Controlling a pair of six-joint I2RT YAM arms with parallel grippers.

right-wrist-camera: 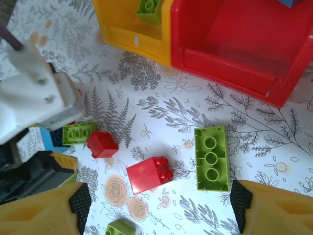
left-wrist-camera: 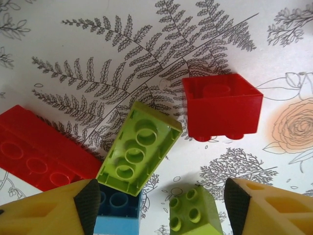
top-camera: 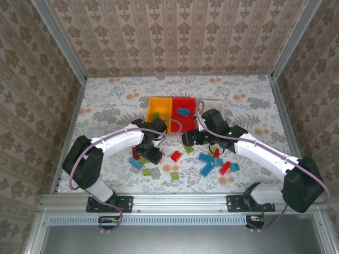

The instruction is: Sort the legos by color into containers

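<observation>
Red, blue and green plastic bricks [top-camera: 206,169] are strewn over the floral surface [top-camera: 106,100] near the orange-yellow plastic bin [top-camera: 159,99] and red plastic bin [top-camera: 183,99], with left gripper [left-wrist-camera: 162,203] and right gripper [right-wrist-camera: 160,199] held wide open, empty.

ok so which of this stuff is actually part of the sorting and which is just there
Part of the job:
- loose red, blue and green bricks on the table
- orange-yellow bin, green brick inside
- red bin, blue brick inside
- white bin

Just there:
- floral table cover
- patterned walls
- metal frame rail
</observation>
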